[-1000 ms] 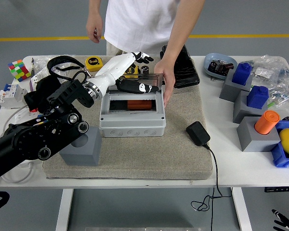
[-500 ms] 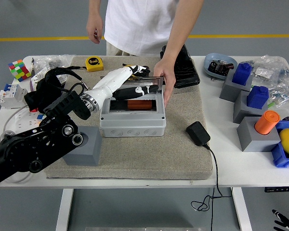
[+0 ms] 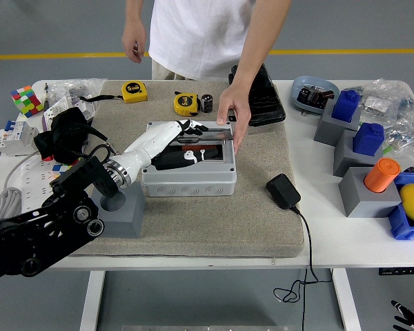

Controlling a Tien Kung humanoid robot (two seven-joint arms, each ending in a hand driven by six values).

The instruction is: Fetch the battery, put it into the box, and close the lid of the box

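On the worktop:
Box: lid partly lowered, a person's hand steadying it.
Battery: hidden under lid, barely discernible.
Left hand: fingers pushing lid down.

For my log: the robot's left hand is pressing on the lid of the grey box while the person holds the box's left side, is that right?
Not quite. In the head view the person's hand holds the right side of the grey box, not the left. The robot's left hand is still pushing the lid down.
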